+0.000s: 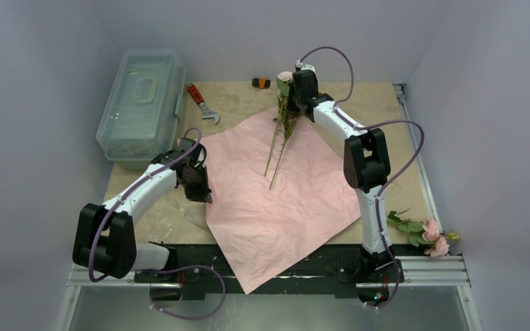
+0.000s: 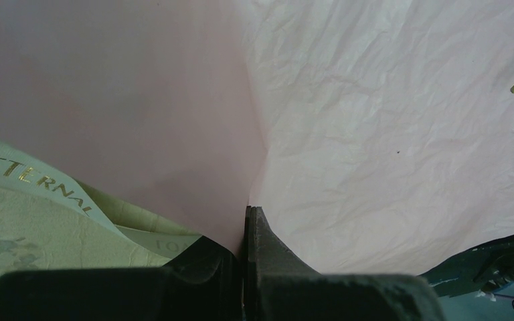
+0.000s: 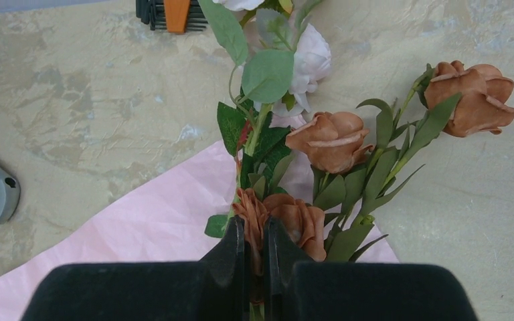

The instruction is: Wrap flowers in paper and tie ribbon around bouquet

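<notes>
The left gripper (image 2: 247, 217), jaws shut, pinches a raised fold at the left edge of the paper (image 2: 388, 134), which half hides a pale lettered strip (image 2: 33, 177). The right gripper (image 3: 254, 231), jaws narrow, clamps the flowers (image 3: 328, 137) above the paper's far corner, towards the far edge of the worktop (image 3: 107, 100); the lower stems are visible.

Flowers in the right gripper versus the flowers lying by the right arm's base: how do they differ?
The clamped flowers are pinched in the right gripper, stems stretching across the paper; the loose flowers lie untouched on the table, off the paper. The clamped flowers show orange-brown and pale blooms; the loose flowers show pink ones. Both have green leaves.
</notes>
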